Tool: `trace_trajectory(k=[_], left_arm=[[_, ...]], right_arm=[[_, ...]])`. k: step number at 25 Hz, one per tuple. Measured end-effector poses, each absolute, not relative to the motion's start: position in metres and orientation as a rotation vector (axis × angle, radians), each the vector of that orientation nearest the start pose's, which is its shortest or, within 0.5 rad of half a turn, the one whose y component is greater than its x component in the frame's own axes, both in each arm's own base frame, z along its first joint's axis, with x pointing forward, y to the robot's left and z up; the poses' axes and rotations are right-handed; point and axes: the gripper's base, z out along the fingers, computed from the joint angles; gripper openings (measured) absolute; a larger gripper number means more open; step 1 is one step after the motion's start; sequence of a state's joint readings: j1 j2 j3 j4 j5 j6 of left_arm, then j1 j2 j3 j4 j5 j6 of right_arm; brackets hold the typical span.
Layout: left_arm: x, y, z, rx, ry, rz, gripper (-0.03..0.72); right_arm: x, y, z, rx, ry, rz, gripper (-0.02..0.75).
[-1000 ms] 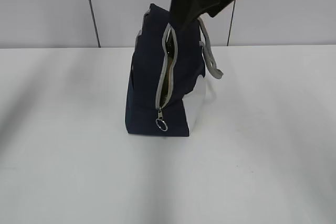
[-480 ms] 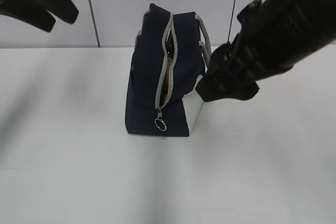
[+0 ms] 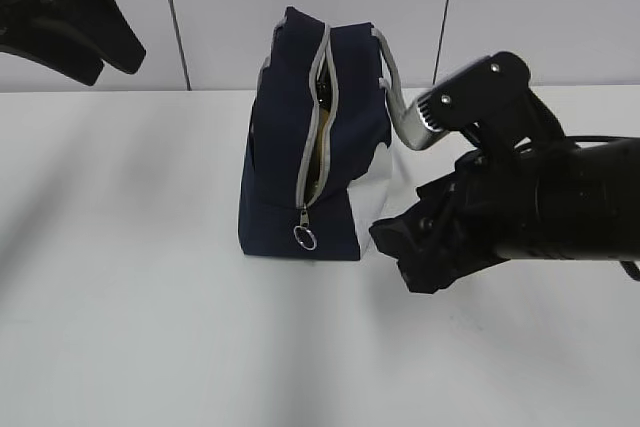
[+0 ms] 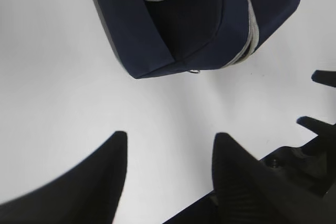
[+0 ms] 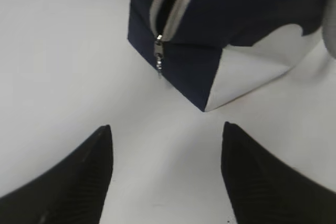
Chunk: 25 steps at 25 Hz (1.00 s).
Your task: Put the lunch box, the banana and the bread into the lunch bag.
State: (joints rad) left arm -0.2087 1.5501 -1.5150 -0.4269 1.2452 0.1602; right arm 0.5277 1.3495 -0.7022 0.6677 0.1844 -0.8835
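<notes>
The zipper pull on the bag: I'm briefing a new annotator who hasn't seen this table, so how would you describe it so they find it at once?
On the white table stands one navy lunch bag. A grey zipper runs down its near end, gaping open. At the zipper's lower end hangs the zipper pull, a small metal ring, the only shiny round thing on the dark fabric.

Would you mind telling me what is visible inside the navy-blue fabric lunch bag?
Through the navy-blue fabric lunch bag's open grey zipper, only a yellowish sliver shows; what it is stays hidden.
</notes>
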Motion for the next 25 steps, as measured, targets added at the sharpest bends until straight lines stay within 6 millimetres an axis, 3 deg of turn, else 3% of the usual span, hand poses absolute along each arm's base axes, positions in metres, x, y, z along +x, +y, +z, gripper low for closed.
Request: trace_trajectory(k=[7, 15, 21, 25], left_arm=[[0.303, -0.1, 0.365, 0.44, 2.659, -0.592, 0.375], [0.305, -0.1, 0.365, 0.438, 2.637, -0.58, 0.366], [0.306, -0.1, 0.365, 0.434, 2.629, -0.579, 0.362], [0.306, -0.1, 0.365, 0.435, 2.628, -0.578, 0.361]], right_arm=[[0.236, 0.145, 0.205, -0.825, 2.186, 0.259, 0.478], [0.246, 0.142, 0.209, -0.701, 2.115, 0.181, 0.477], [0.234, 0.172, 0.213, -0.77, 1.996, 0.196, 0.477], [0.231, 0.182, 0.191, -0.817, 2.007, 0.238, 0.477]])
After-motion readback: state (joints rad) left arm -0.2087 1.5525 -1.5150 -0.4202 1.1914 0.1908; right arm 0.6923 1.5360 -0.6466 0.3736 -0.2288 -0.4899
